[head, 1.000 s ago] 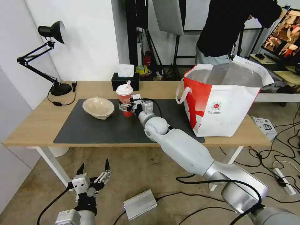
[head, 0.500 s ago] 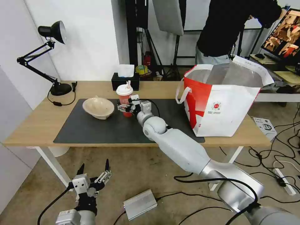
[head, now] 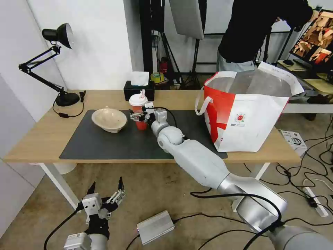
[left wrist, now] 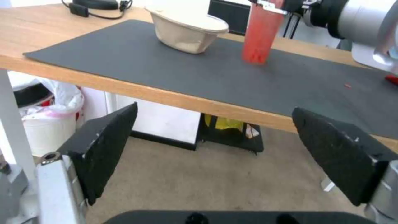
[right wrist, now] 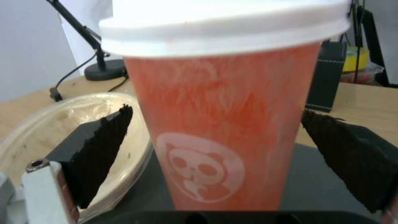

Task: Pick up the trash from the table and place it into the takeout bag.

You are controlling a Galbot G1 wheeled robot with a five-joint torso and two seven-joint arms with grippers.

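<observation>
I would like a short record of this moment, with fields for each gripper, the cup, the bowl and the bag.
right gripper: at the cup on the mat, open, one finger on each side of it, not yet closed
left gripper: in front of the table, at about the height of its top, open, holding nothing
cup: red with a white lid, upright on the mat
bowl: beige, on the mat, beside the cup on the robot's left
bag: red and white, top open, standing on the table's right end
</observation>
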